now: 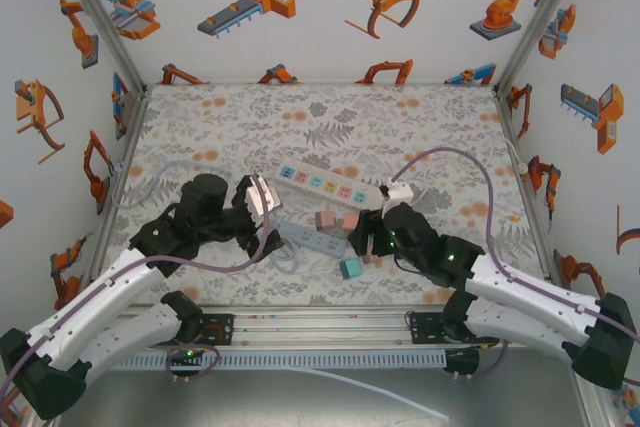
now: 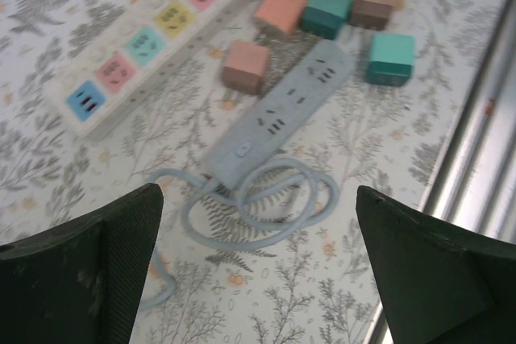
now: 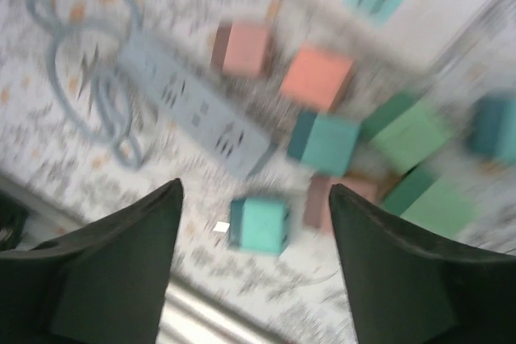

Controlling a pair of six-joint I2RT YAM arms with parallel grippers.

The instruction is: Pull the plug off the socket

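A grey-blue socket strip (image 2: 278, 110) lies on the floral cloth with its cable coiled at the near end, and its slots that show are bare. A teal cube plug (image 3: 260, 225) lies loose on the cloth just right of the strip (image 1: 305, 240). My right gripper (image 3: 255, 185) hangs open above this plug (image 1: 350, 268), both fingers well apart from it. My left gripper (image 2: 256, 191) is wide open over the coiled cable with nothing between its fingers. In the top view the left gripper (image 1: 266, 217) is at the strip's left end and the right gripper (image 1: 368, 237) at its right end.
A white strip with coloured sockets (image 1: 325, 185) lies behind the grey one. Several loose cube plugs sit around the strips: pink (image 2: 246, 66), orange (image 2: 280, 10), teal (image 2: 326, 10), brown (image 2: 373, 2), green (image 3: 407, 130). A metal rail (image 2: 476, 142) runs along the table's near edge.
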